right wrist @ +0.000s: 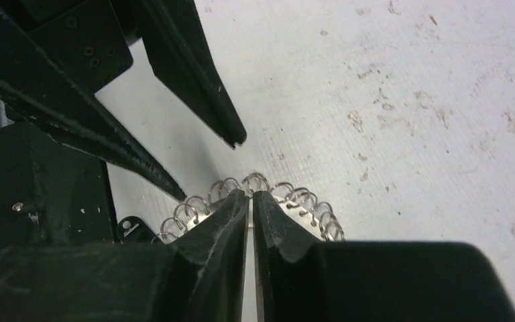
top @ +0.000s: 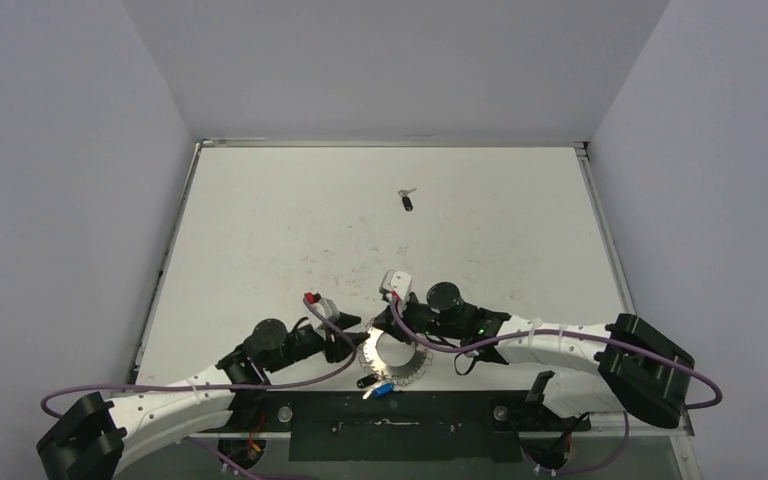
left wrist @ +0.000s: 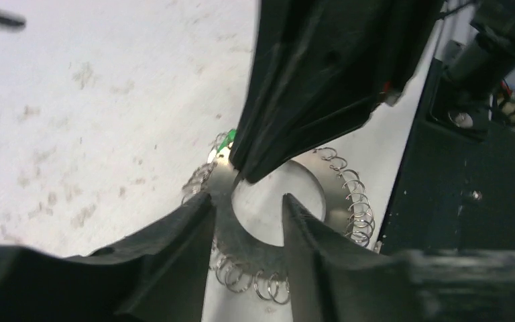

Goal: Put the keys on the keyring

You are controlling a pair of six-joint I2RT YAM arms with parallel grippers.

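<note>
We've got the right tool [right wrist: 250,194] pinching the keyring [left wrist: 245,235] rim, and the closest black key [top: 367,381] sits just on its near side, handier for our spread left tool [left wrist: 247,201].

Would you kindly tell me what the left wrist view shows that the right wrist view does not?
Only the left wrist: the hollow centre of the keyring, a green key head at its rim, and a black-headed key far off. Both: the right gripper shut on the looped rim, the keyring's loops and the left gripper, open.
</note>
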